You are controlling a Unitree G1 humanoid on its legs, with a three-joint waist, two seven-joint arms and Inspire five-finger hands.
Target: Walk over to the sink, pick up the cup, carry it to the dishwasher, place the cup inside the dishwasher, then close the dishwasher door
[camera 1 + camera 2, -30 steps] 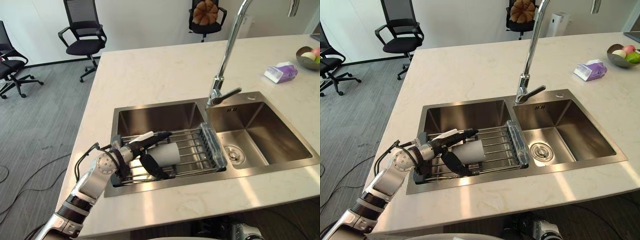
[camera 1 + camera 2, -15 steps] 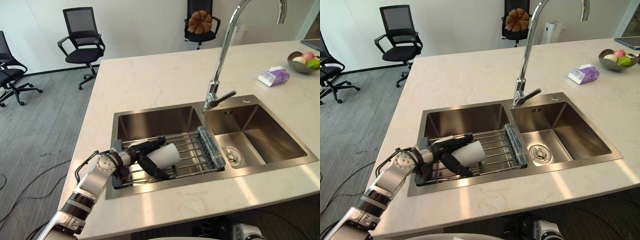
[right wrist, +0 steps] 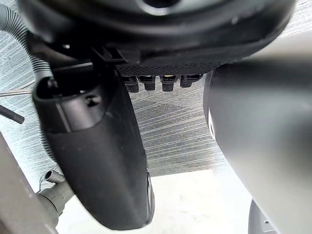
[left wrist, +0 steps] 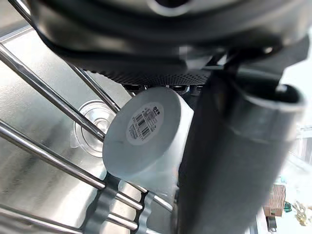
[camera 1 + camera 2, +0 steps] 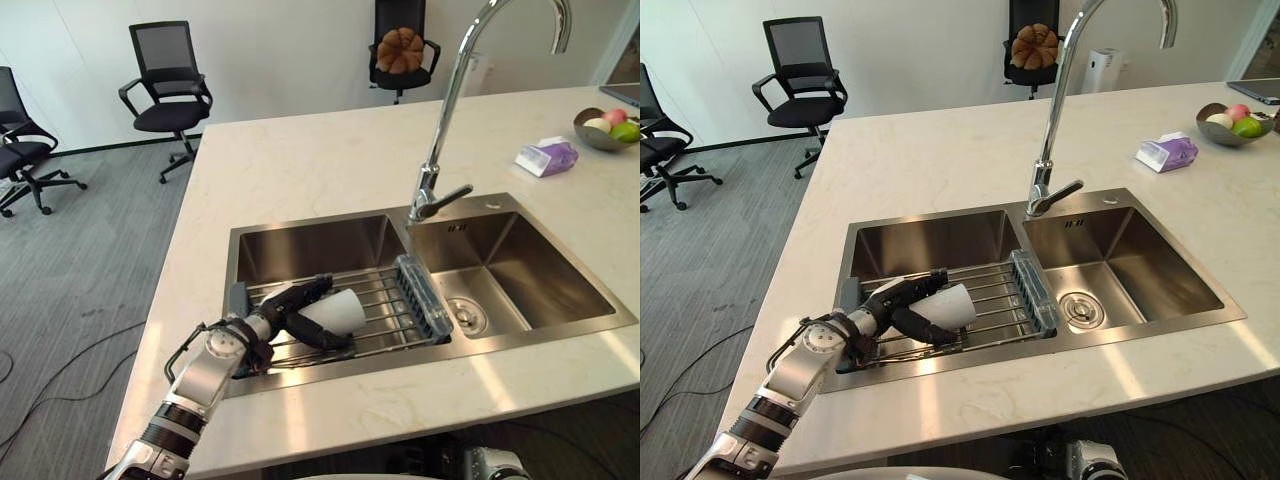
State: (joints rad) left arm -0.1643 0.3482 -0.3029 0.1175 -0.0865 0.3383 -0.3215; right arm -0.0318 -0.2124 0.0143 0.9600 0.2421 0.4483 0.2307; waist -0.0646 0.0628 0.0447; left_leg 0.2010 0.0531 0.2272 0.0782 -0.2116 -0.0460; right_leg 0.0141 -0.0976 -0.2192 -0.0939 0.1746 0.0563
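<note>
A white cup (image 5: 338, 312) lies on its side on the wire rack (image 5: 392, 298) across the left sink basin (image 5: 310, 245). My left hand (image 5: 268, 320) reaches in from the near left. Its fingers (image 5: 303, 290) stretch open along the cup's far side and its thumb (image 5: 322, 336) lies along the near side. The left wrist view shows the cup's flat bottom (image 4: 145, 127) facing the camera, the rack's bars beneath. My right hand (image 3: 97, 161) hangs over grey carpet, its fingers relaxed and holding nothing.
A tall faucet (image 5: 446, 120) rises between the basins; the right basin (image 5: 515, 280) has a drain. A tissue pack (image 5: 546, 157) and fruit bowl (image 5: 604, 128) sit on the counter's far right. Office chairs (image 5: 165, 85) stand on the carpet to the left.
My left hand has turned, its open fingers still around the cup. The camera has shifted slightly.
</note>
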